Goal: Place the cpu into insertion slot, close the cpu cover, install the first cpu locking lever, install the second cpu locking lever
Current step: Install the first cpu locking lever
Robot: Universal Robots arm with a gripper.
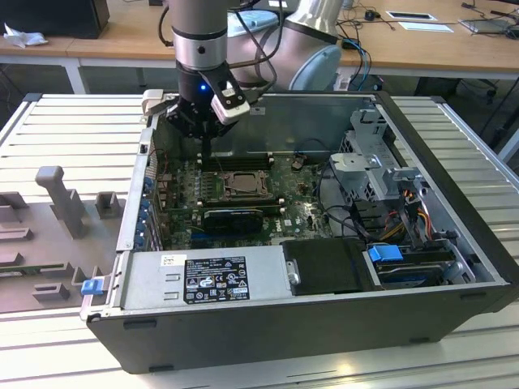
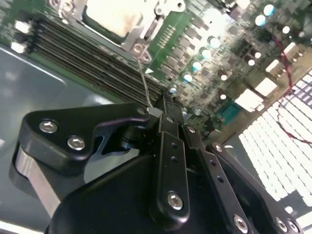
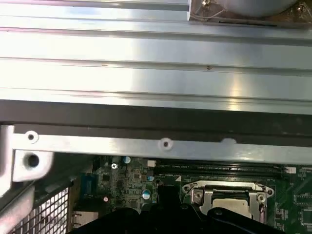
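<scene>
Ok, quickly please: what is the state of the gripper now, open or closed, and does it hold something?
Gripper: closed, with its tips at the thin locking lever; whether it grips the lever cannot be told.

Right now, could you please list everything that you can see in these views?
computer case: one, black, open, on the slatted table
motherboard: one, green, inside the case
cpu: one, pale, seated under the cpu cover
cpu cover: one, silver, lying flat
locking lever: one, thin silver wire, from the cover's corner to the gripper's tip
memory slots: black row beside the cover
power supply: one, grey, case's near side
drive cage: one, silver, exterior view's right
fixture: one, grey, exterior view's left
gripper: one, black, fingers together, above the board
</scene>
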